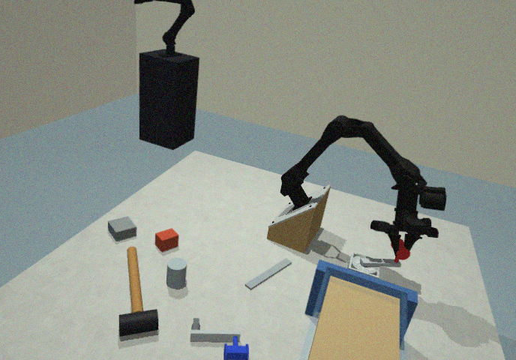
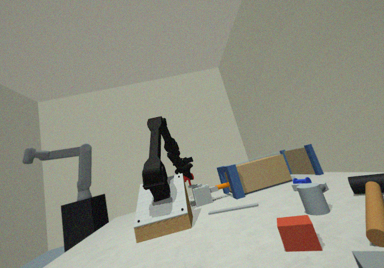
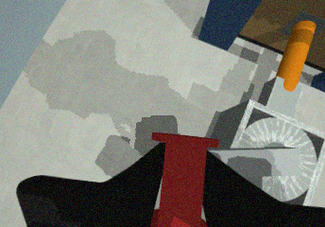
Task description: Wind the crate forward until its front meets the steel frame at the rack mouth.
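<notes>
My gripper (image 1: 402, 251) (image 2: 188, 177) (image 3: 180, 149) is shut on the red knob of the winch handle. The handle's grey crank arm (image 1: 381, 262) lies level over the winch (image 1: 357, 265) (image 2: 202, 194) (image 3: 307, 137), its inner end over the round top; the key is hidden. An orange rod (image 2: 222, 185) (image 3: 297, 54) runs from the winch into the rack mouth. The tan crate (image 1: 361, 316) (image 2: 260, 173) shows just behind the blue steel frame (image 1: 369, 277) (image 2: 236, 181) (image 3: 227, 24) and looks flat. I cannot tell whether its front touches the frame.
My arm's wooden base (image 1: 290, 233) (image 2: 164, 227) stands beside the winch. A flat grey bar (image 1: 268, 274), mallet (image 1: 138, 322), grey cylinder (image 1: 176, 274), red block (image 1: 166, 240), grey block (image 1: 121, 229) and grey crank with a blue grip (image 1: 236, 351) lie on the bench.
</notes>
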Available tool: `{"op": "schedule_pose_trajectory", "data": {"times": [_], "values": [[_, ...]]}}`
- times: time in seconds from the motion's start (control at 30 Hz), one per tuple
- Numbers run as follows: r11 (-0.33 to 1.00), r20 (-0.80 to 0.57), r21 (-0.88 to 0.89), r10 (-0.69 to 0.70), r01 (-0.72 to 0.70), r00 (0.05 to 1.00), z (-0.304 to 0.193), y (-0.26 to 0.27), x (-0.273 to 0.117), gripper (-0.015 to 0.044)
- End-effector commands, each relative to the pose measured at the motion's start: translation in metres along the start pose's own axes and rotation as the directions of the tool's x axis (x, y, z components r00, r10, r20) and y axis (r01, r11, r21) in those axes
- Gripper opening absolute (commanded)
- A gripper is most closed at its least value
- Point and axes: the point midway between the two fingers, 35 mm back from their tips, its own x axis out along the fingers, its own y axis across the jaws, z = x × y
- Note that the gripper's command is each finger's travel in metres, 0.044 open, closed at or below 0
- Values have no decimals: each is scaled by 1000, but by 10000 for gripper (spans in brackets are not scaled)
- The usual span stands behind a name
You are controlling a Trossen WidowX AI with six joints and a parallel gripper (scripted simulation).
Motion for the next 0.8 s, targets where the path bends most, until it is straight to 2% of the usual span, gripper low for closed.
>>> {"op": "schedule_pose_trajectory", "data": {"times": [0.0,0.77], "values": [[1000,-24,-20,-4,4,1000,-18,-2,-5,0],[1000,-26,-22,-5,4,1000,-46,-19,-19,0]]}}
